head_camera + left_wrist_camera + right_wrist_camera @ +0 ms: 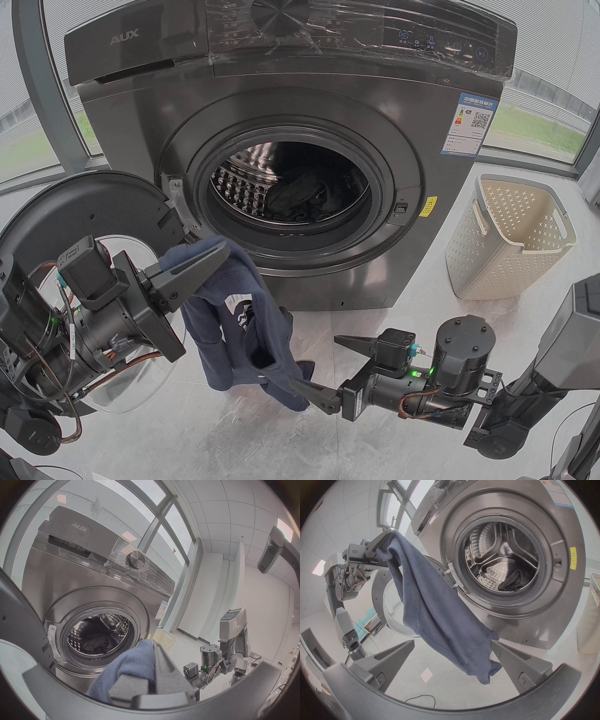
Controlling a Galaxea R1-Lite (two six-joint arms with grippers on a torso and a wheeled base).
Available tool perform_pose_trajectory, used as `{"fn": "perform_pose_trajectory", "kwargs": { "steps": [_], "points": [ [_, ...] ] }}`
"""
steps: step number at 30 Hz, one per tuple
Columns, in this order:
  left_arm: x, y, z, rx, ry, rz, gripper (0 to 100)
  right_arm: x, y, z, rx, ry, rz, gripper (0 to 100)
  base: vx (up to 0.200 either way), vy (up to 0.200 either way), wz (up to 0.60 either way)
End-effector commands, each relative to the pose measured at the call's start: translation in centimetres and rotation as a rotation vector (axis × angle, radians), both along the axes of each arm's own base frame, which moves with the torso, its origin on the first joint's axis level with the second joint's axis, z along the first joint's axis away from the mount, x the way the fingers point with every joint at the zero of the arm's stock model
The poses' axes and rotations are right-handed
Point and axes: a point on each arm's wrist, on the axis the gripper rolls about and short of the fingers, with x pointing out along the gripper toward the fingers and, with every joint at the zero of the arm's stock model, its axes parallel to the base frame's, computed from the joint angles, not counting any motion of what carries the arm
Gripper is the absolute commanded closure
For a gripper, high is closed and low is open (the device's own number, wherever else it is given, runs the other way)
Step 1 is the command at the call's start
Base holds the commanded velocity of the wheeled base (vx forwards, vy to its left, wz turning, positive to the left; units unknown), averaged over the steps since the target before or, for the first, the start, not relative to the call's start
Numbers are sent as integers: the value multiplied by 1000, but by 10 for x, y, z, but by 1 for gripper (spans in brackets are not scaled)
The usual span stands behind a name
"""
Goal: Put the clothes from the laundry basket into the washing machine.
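A blue garment (240,325) hangs in front of the washing machine (294,150), below its open drum. My left gripper (203,265) is shut on the garment's top edge, also seen as blue cloth (131,667) between the fingers. My right gripper (328,369) stands open near the floor, with the garment's lower end (475,655) hanging between its fingers without being pinched. A dark piece of clothing (300,197) lies inside the drum. The cream laundry basket (509,234) stands to the right of the machine and looks empty.
The machine's round door (94,206) is swung open to the left, behind my left arm. The floor (250,437) in front is pale tile. Windows run behind the machine.
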Motion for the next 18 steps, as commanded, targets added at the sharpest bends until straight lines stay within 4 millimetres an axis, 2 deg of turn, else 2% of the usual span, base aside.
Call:
{"fn": "perform_pose_trajectory", "kwargs": {
  "steps": [1,8,12,18],
  "points": [
    [1,1,-1,2,4,6,100,0,9,-13,-17,17,37,0,0,0,0],
    [2,0,-2,4,11,5,100,-13,5,-12,-25,27,73,0,0,0,0],
    [3,-1,-3,7,15,4,100,-6,12,-14,-20,16,71,0,0,0,0],
    [2,0,-2,4,11,7,100,12,35,-32,-25,12,74,0,0,0,0]
  ]
}}
